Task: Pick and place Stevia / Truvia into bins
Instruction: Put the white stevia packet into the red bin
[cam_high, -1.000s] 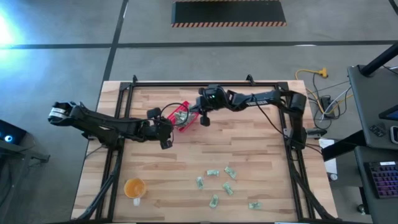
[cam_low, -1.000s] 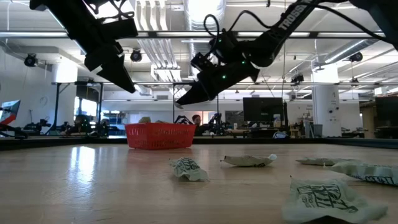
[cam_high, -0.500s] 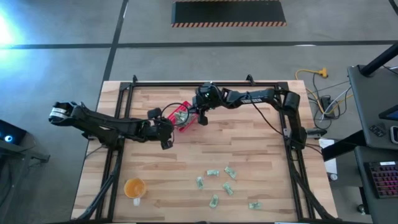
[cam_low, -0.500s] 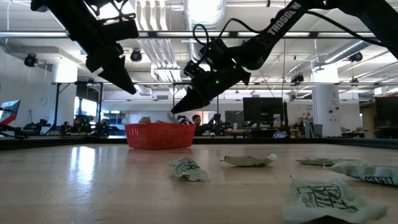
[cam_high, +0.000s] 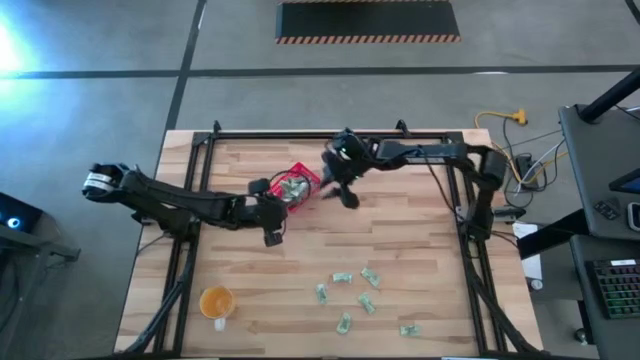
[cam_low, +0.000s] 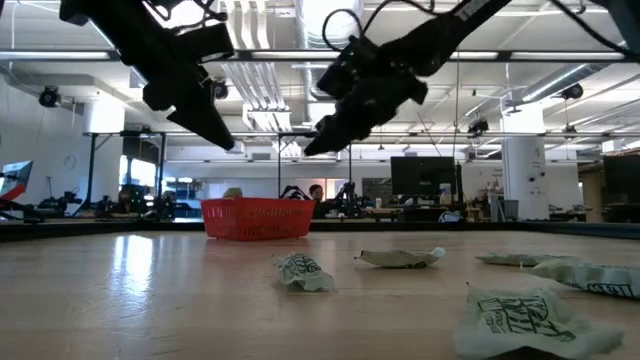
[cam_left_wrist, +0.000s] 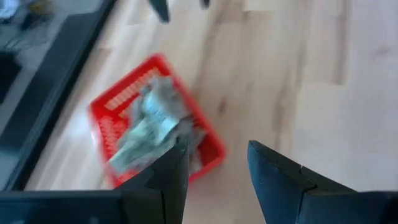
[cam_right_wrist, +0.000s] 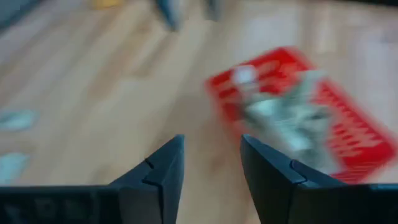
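Fingers spread and empty on both our grippers.
Our right gripper (cam_high: 346, 195) and left gripper (cam_high: 272, 228) hung either side of the red basket (cam_high: 296, 186) of packets (cam_high: 293, 187).

- No brand, number or sign reads clearly anywhere in these views except on the right arm.
- The crumpled packet (cam_low: 518, 322) nearest the low camera, well in front of the red basket (cam_low: 258, 219) on the counter, carries dark print across its face, but no word of it can be made out.
- A second crumpled packet (cam_low: 301, 271), closer to the red basket, also shows dark print, equally unreadable.
- The packets (cam_left_wrist: 151, 126) heaped inside the red basket show no legible label in either wrist view.
- The dark right arm above the basket shows part of the white lettering "TROSSEN" at the top of the low view.
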